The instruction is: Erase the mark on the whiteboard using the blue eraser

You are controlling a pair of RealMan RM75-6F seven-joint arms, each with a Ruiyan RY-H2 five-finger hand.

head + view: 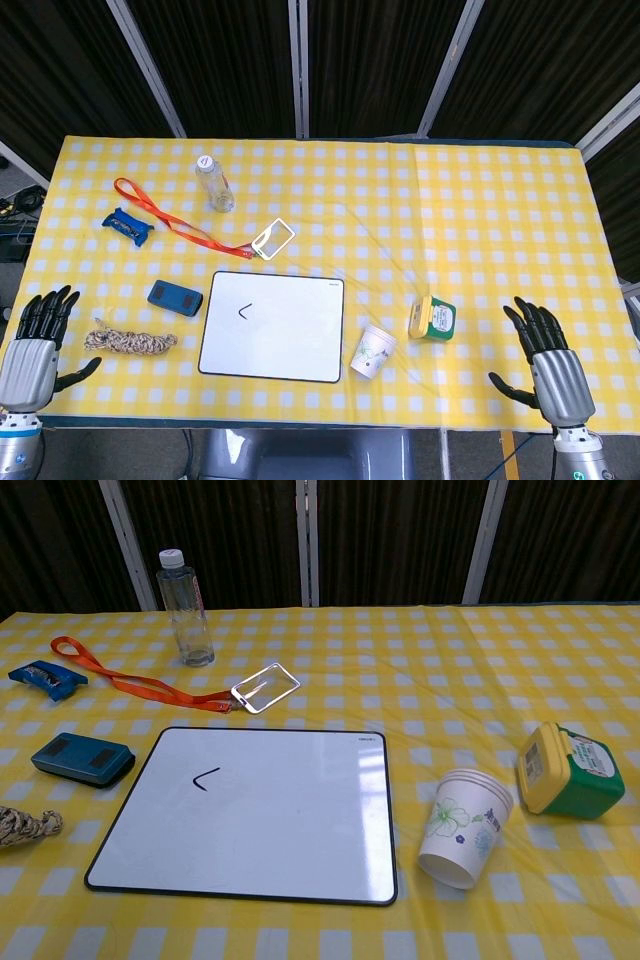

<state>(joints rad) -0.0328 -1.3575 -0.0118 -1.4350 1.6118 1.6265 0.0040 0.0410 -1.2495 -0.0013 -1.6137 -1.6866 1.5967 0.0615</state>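
Blue eraser (175,296) lies flat beside the marked whiteboard (273,327).

Clear plastic bottle (184,608) stands at eleven o'clock, orange lanyard (130,683) with clear badge holder (265,688) just below; tipped paper cup (464,826) and green-yellow tub (567,769) at four; coiled rope (128,342) at eight.

In front of me a rectangular white whiteboard with a thin black frame (273,327) lies flat on the bench. A small black angle-shaped pen mark (241,311) sits in its upper left part. Just beside its left edge, apart from it, lies the flat blue rectangular eraser (175,297).
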